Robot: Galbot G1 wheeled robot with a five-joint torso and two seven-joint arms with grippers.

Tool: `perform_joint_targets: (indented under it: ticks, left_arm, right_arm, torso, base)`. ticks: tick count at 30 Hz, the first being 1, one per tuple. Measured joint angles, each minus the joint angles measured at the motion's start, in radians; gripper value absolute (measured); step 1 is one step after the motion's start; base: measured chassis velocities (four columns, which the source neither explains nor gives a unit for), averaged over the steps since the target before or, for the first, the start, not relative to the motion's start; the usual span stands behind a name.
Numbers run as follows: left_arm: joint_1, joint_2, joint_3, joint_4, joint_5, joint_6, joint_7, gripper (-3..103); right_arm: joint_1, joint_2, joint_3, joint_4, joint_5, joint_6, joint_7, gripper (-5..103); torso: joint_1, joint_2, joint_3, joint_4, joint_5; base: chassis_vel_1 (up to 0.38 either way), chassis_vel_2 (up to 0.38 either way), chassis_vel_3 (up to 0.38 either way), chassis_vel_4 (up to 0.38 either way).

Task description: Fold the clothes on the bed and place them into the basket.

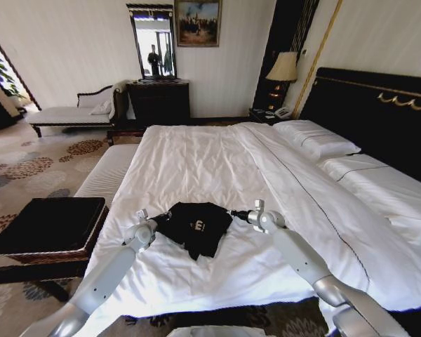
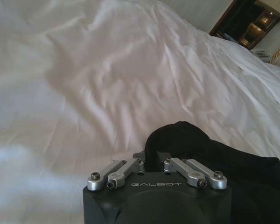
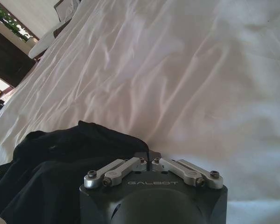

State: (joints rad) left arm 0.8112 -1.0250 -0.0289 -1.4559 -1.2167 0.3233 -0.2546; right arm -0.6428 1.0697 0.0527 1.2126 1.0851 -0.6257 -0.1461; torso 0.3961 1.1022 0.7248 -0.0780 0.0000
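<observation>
**Two pincers take hold of one shirt on the bed**

Two pincers meet at a bunched black shirt (image 1: 196, 226) lying on the white duvet of the bed (image 1: 217, 161), near its foot end. The left pincer (image 1: 156, 222) is closing on the shirt's left edge; in the left wrist view its fingers (image 2: 139, 156) are still a little apart around the black cloth (image 2: 210, 158). The right pincer (image 1: 231, 213) holds the shirt's right edge; in the right wrist view it (image 3: 148, 156) is clamped narrow on a fold of the cloth (image 3: 65, 163). Between the two, the shirt sits crumpled in a heap, with a small patch of white lettering showing on top and one tail of cloth trailing toward the robot.

The basket (image 1: 49, 228) stands on a bench at the foot of the bed, to the robot's left, its dark top facing up, well apart from the shirt. Pillows (image 1: 316, 140) lie at the black headboard (image 1: 379, 119) on the far right.
</observation>
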Motion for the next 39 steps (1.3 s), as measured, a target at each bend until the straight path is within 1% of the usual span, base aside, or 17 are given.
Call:
perform_joint_targets:
  ticks: [1,2,3,5,12,17,19,22,23,25,26,28,31,34,36,38,39]
  left_arm:
    - [0.001,0.000,0.000,-0.002,-0.002,0.000,-0.002,9]
    - [0.003,0.000,0.000,-0.004,-0.003,0.000,-0.004,9]
    - [0.003,0.000,0.000,-0.005,-0.004,0.000,-0.005,4]
    - [0.006,0.001,0.000,-0.010,-0.004,0.000,-0.006,0]
    - [0.015,0.022,-0.004,-0.048,-0.001,-0.003,-0.009,0]
    - [0.007,0.069,-0.012,-0.106,-0.002,-0.010,-0.008,0]
    - [0.004,0.073,-0.013,-0.111,-0.001,-0.011,-0.008,0]
    - [-0.014,0.092,-0.036,-0.164,-0.028,-0.011,-0.023,0]
    - [-0.014,0.092,-0.036,-0.164,-0.028,-0.011,-0.023,0]
    - [-0.032,0.111,-0.045,-0.202,-0.045,-0.010,-0.034,0]
    - [-0.052,0.133,-0.050,-0.234,-0.057,-0.009,-0.041,0]
    - [-0.060,0.142,-0.052,-0.244,-0.060,-0.009,-0.041,0]
    - [-0.104,0.179,-0.059,-0.281,-0.090,-0.009,-0.051,0]
    - [-0.140,0.196,-0.063,-0.305,-0.112,-0.009,-0.063,0]
    - [-0.186,0.218,-0.061,-0.335,-0.138,-0.008,-0.078,0]
    - [-0.199,0.226,-0.058,-0.342,-0.143,-0.008,-0.081,0]
    - [-0.226,0.242,-0.053,-0.354,-0.155,-0.006,-0.084,0]
  right_arm:
    - [0.000,-0.001,0.001,0.001,0.002,0.000,0.000,0]
    - [0.000,-0.002,0.002,0.001,0.003,0.000,0.000,0]
    - [0.000,-0.003,0.002,0.001,0.004,0.000,0.000,0]
    - [0.000,-0.003,0.002,0.001,0.005,0.000,0.000,0]
    - [-0.006,-0.005,0.012,0.030,0.010,0.000,0.005,0]
    - [-0.008,-0.034,0.025,0.116,0.057,-0.004,0.034,0]
    - [-0.007,-0.036,0.027,0.125,0.061,-0.005,0.039,0]
    - [-0.001,-0.061,0.044,0.209,0.098,-0.006,0.075,0]
    - [-0.001,-0.061,0.044,0.209,0.098,-0.006,0.075,0]
    - [0.008,-0.079,0.050,0.260,0.125,-0.006,0.097,0]
    - [0.022,-0.094,0.056,0.306,0.155,-0.006,0.118,0]
    - [0.028,-0.097,0.058,0.320,0.165,-0.007,0.125,0]
    - [0.063,-0.110,0.063,0.372,0.206,-0.010,0.159,0]
    - [0.091,-0.123,0.063,0.403,0.233,-0.011,0.180,0]
    - [0.122,-0.145,0.062,0.441,0.268,-0.011,0.198,0]
    - [0.130,-0.152,0.062,0.450,0.275,-0.011,0.202,0]
    - [0.150,-0.162,0.062,0.467,0.291,-0.011,0.210,0]
  torso:
    - [0.000,0.000,0.000,0.0001,0.0000]
    - [0.000,0.000,0.000,0.0002,0.0000]
    - [0.000,0.000,0.000,0.0002,0.0000]
    - [0.000,0.000,0.000,0.0000,0.0000]
    - [0.000,0.000,0.000,0.0000,-0.0001]
    - [0.000,0.000,0.000,0.0001,0.0000]
    - [0.000,0.000,0.000,0.0002,0.0000]
    - [0.000,0.000,0.000,0.0002,-0.0002]
    - [0.000,0.000,0.000,0.0002,-0.0002]
    - [0.000,0.000,0.000,-0.0001,-0.0002]
    - [0.000,0.000,0.000,-0.0001,-0.0002]
    - [0.000,0.000,0.000,-0.0002,-0.0001]
    - [0.000,0.000,0.000,0.0003,-0.0002]
    - [0.000,0.000,0.000,0.0005,-0.0001]
    - [0.000,0.000,0.000,0.0001,-0.0003]
    - [0.000,0.000,0.000,-0.0001,-0.0001]
    - [0.000,0.000,0.000,-0.0002,0.0001]
  base:
    - [0.000,0.000,0.000,0.000]
    - [0.000,0.000,0.000,0.000]
    - [0.000,0.000,0.000,0.000]
    - [0.000,0.000,0.000,0.000]
    - [0.000,0.000,0.000,0.000]
    - [0.000,0.000,0.000,0.000]
    - [0.000,0.000,0.000,0.000]
    - [0.000,0.000,0.000,0.000]
    - [0.000,0.000,0.000,0.000]
    - [0.000,0.000,0.000,0.000]
    - [0.000,0.000,0.000,0.000]
    - [0.000,0.000,0.000,0.000]
    - [0.000,0.000,0.000,0.000]
    - [0.000,0.000,0.000,0.000]
    - [0.000,0.000,0.000,0.000]
    - [0.000,0.000,0.000,0.000]
    - [0.000,0.000,0.000,0.000]
